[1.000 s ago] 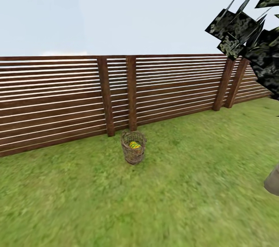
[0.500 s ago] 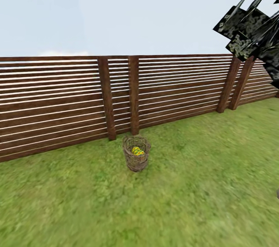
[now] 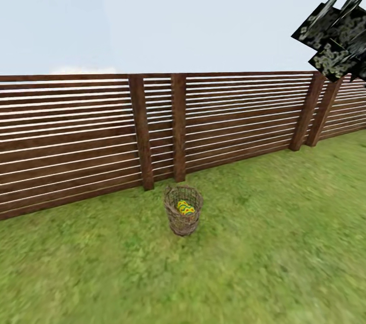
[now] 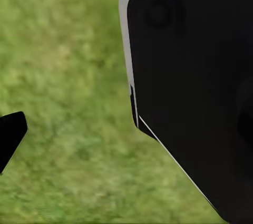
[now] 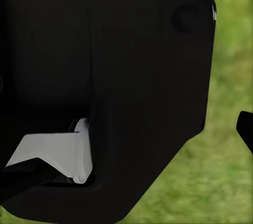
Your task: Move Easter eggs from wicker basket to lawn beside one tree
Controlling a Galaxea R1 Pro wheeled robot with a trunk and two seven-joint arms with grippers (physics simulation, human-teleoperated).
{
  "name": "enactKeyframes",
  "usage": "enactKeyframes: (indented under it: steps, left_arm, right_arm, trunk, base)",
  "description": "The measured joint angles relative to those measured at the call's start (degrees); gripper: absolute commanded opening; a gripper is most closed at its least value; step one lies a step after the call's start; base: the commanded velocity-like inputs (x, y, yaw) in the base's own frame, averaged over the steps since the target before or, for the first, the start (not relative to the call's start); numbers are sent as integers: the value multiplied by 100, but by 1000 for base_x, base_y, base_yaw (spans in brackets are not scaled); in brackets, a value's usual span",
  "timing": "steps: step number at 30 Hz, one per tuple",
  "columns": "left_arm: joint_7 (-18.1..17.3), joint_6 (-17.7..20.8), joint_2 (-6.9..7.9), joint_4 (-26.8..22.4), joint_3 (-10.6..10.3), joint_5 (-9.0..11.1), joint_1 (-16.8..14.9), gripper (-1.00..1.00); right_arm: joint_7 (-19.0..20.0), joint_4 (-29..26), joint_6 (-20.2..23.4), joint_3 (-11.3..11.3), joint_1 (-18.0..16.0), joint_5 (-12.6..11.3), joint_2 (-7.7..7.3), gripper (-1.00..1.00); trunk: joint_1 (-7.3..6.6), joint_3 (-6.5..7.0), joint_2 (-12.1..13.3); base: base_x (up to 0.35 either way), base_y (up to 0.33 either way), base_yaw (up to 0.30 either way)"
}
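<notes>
Basket with eggs, lower centre of frame

Basket (image 3: 183,216) stands on grass (image 3: 264,263) near fence (image 3: 71,136); eggs (image 3: 185,207) inside, probably light, smooth, fragile: grip across the middle. Both jaws are open.

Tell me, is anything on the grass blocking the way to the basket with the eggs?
Nothing visible does. Open lawn lies in front of the wicker basket, and the fence stands behind it.

Wicker basket (image 3: 183,216) stands upright on lawn (image 3: 264,263), lower centre of frame; yellow eggs (image 3: 185,207) inside, count unclear.
</notes>
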Motion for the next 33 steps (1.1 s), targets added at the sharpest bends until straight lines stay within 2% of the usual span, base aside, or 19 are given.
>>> enactKeyframes:
  steps: [11,15,23,33]
  left_arm:
    - [0,0,0,0,0,0,0,100]
    - [0,0,0,0,0,0,0,100]
    - [0,0,0,0,0,0,0,100]
    - [0,0,0,0,0,0,0,100]
  right_arm:
    - [0,4,3,-20,0,-3,-11,100]
    - [0,11,11,-290,0,-2,-32,100]
    - [0,6,8,-395,0,0,-37,100]
    - [6,5,4,-399,0,0,-38,100]
  trunk:
    - [0,0,0]
    - [0,-9,0]
    - [0,-30,0]
    - [0,-20,0]
  base:
    - [323,124,0]
    - [323,125,0]
    - [323,124,-1]
    - [323,124,-194]
